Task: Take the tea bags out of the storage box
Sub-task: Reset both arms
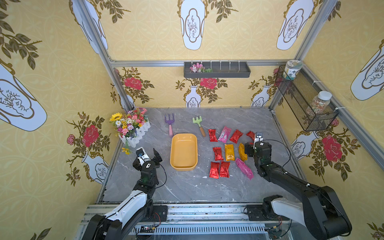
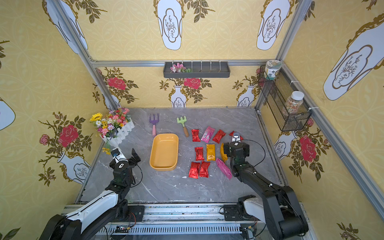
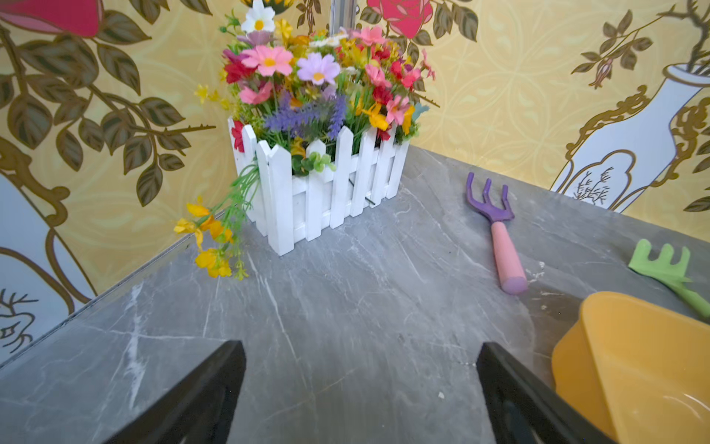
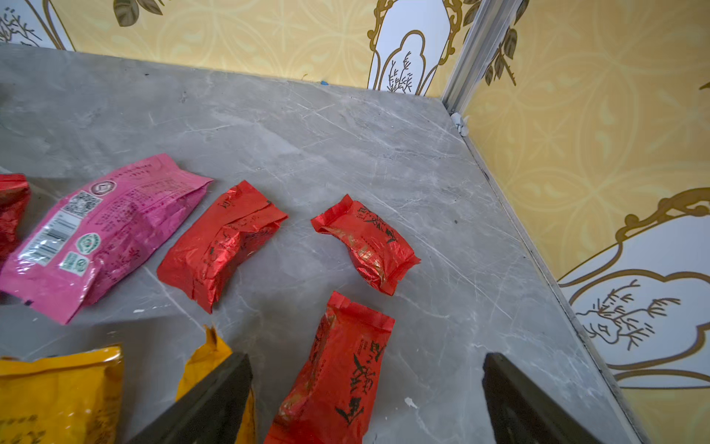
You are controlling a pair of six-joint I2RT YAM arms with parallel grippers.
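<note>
Grey marble bench (image 1: 187, 187), floral-papered walls. Right gripper (image 4: 365, 359): jaws wide apart, empty, over tea bags (image 1: 229, 152) laid out between the right edge and storage box (image 1: 184, 151), which holds none. Left gripper (image 3: 361, 346): jaws wide apart, empty, just beside the box, toward the left edge.

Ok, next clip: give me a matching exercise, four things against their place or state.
Things:
1. storage box
2. purple rake
3. right gripper
4. jar with white lid

Places or states:
A. in the wire basket
B. open, near a red tea bag
C. empty
D. lying on the table, beyond the box

Pairs: 1-C, 2-D, 3-B, 4-A
</note>
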